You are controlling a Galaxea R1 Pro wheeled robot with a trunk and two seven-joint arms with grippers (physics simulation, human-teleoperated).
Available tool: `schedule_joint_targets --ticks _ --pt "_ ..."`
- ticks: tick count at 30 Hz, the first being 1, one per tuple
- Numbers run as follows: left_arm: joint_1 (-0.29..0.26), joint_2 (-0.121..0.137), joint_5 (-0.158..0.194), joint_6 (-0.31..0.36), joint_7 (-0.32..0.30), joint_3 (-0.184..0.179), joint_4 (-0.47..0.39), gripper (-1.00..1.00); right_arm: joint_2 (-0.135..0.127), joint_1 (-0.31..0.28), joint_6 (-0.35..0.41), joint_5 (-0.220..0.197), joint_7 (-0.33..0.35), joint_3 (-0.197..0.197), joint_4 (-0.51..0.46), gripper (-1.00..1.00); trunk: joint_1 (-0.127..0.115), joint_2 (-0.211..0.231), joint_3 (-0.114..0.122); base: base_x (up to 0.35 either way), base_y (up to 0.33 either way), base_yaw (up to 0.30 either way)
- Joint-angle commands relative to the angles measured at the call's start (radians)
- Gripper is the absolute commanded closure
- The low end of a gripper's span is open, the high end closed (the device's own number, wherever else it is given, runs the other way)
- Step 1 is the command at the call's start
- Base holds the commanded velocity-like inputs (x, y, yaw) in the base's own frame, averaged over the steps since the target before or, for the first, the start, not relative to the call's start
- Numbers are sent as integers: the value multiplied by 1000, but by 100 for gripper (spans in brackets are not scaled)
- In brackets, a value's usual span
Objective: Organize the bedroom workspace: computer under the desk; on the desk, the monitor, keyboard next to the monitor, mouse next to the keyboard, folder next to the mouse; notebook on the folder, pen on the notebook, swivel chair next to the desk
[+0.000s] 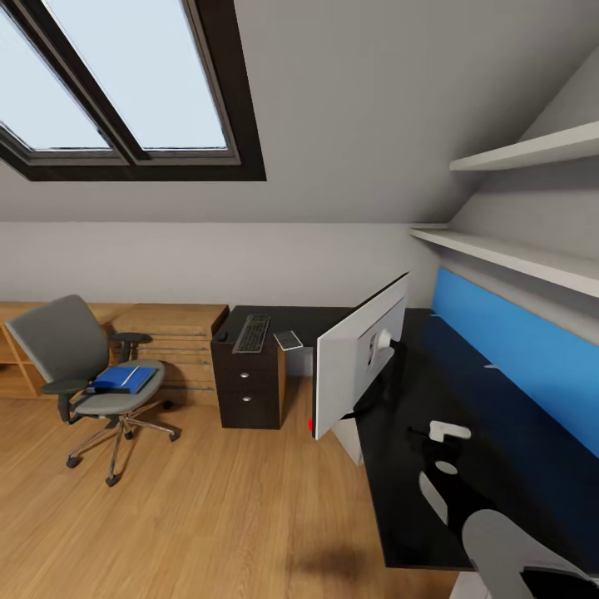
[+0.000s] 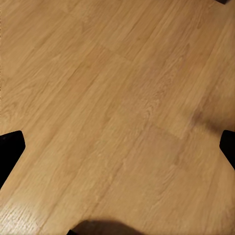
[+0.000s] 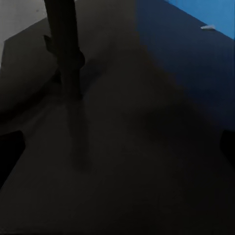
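1. The left end effector [image 2: 117, 147] hangs over bare wood floor [image 2: 112, 88], its dark fingertips [image 2: 10, 152] spread wide.
2. Well to its left, the chair [image 1: 75, 358] stands on the floor with the blue folder [image 1: 125, 378] on its seat.
3. Ahead, at the desk's [image 1: 466, 466] far end, the keyboard [image 1: 252, 333] lies above the drawers [image 1: 247, 387].
4. The monitor [image 1: 359, 353] stands on the desk, left of the right arm [image 1: 499, 541].
5. The right end effector [image 3: 117, 147] hovers over the desk, fingers spread, the monitor's foot [image 3: 66, 44] ahead.
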Motion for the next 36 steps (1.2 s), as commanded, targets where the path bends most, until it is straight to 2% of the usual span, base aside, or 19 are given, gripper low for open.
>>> schedule_joint_targets --ticks 1,5,10,19,23,27,28,32,34,36 --pt "0 2 11 -6 7 -7 -2 -100 5 -1 -7 9 1 -1 1 -100 0 -1 -1 0 0 0" --pt "0 2 11 -6 7 -8 -1 -100 22 1 -30 52 0 2 9 -100 0 -1 -1 0 0 0" --pt "0 2 11 -6 7 -7 8 -100 34 4 -86 80 0 6 54 -100 0 -1 -1 0 0 0" --pt "0 2 11 -6 7 -7 17 -100 37 4 -131 85 -1 7 81 -100 0 -1 -1 0 0 0" --pt "0 1 11 -6 7 -7 18 -100 33 1 -106 84 -1 4 88 -100 0 -1 -1 0 0 0" --pt "0 1 11 -6 7 -8 18 -100 30 -15 -42 84 -1 3 101 -100 0 -1 -1 0 0 0" --pt "0 0 11 -6 7 -8 18 -100 29 -37 -2 84 -1 3 109 -100 0 -1 -1 0 0 0" --pt "0 0 11 -7 7 -8 18 -100 28 -98 73 84 1 2 132 -100 0 -1 -1 0 0 0" --pt "0 0 11 -7 7 -8 18 -100 29 -107 80 83 2 2 144 -100 0 -1 -1 0 0 0" --pt "0 0 11 -7 7 -7 18 -100 31 -116 56 83 8 2 176 -100 0 -1 -1 0 0 0"
